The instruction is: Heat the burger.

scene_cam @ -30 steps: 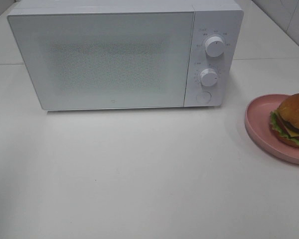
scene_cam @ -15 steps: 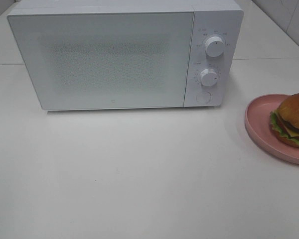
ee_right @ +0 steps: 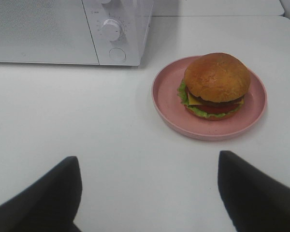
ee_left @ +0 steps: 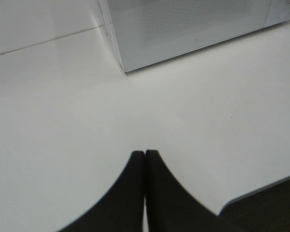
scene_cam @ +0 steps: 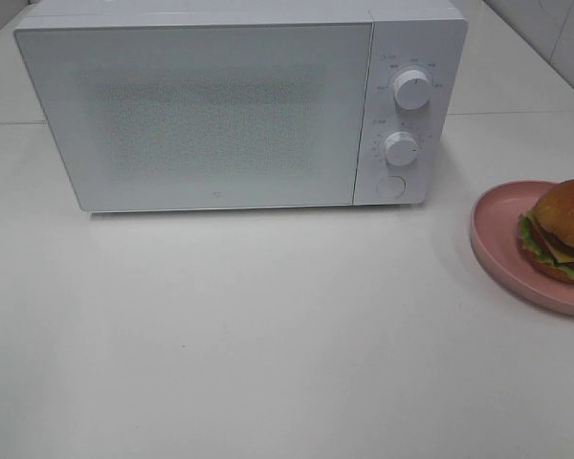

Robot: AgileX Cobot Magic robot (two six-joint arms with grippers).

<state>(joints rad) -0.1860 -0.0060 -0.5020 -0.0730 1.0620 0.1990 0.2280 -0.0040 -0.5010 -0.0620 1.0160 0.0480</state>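
Nothing had shifted since a second earlier. The glossy golden-brown burger sat on the round pink plate, right of the white microwave with its door shut. The left gripper was pressed closed; the right gripper gaped wide above the plain white surface, empty.

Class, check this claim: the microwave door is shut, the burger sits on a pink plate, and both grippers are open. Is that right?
Not quite. The left gripper is shut, its fingers pressed together in the left wrist view. The rest holds: the microwave door is shut, the burger sits on the pink plate, and the right gripper is open.
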